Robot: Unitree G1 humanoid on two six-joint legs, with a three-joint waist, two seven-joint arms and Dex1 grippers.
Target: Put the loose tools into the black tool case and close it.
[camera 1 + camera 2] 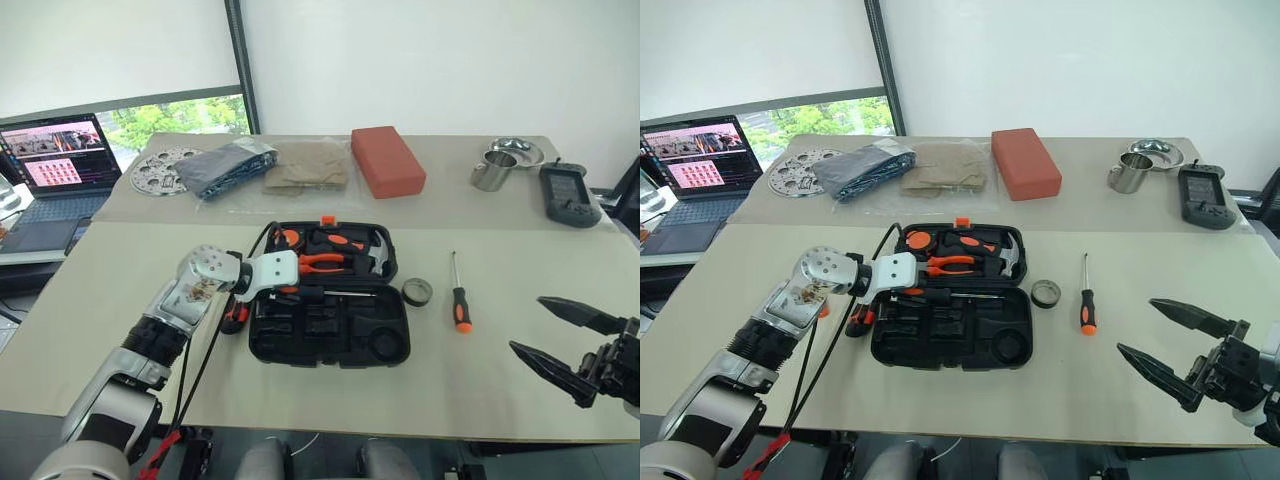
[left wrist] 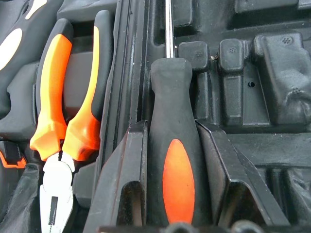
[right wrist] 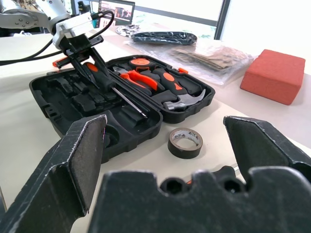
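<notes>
On the surface [image 1: 120, 300] right in front of you, the black tool case [image 1: 330, 335] lies open, two halves flat, orange latch at the far edge. Your left gripper [image 2: 177, 160] is clamped on a long screwdriver [image 2: 177, 145] by its orange-and-black handle, fingers [image 2: 121, 179] on either side, shaft running along the near half by the hinge line; can't tell if it is seated in a recess. Far half holds the orange-handled pliers [image 1: 322, 262] and the steel-headed hammer [image 1: 375, 258], plus more orange-and-black handles you can't sort out from here. Just left of the case, behind your left wrist, another orange-and-black tool [image 1: 236, 315] lies on the surface, partly hidden. Just right of the case sits the small dark tape roll [image 1: 417, 292], flat, not touching the case. Right of that, a second long screwdriver [image 1: 458, 295] lies loose, handle toward you. Your right gripper [image 1: 555, 335] hangs over the near right of the surface, jaws spread wide, holding nothing, well apart from the screwdriver. Farther back: red-brown block [image 1: 387, 160], tan bag [image 1: 308, 165], dark bag [image 1: 230, 167], perforated metal disc [image 1: 160, 172], metal cup [image 1: 492, 170], metal bowl [image 1: 517, 150], dark handheld device [image 1: 567, 195]. Laptop [image 1: 55, 170] on a side desk at far left.
</notes>
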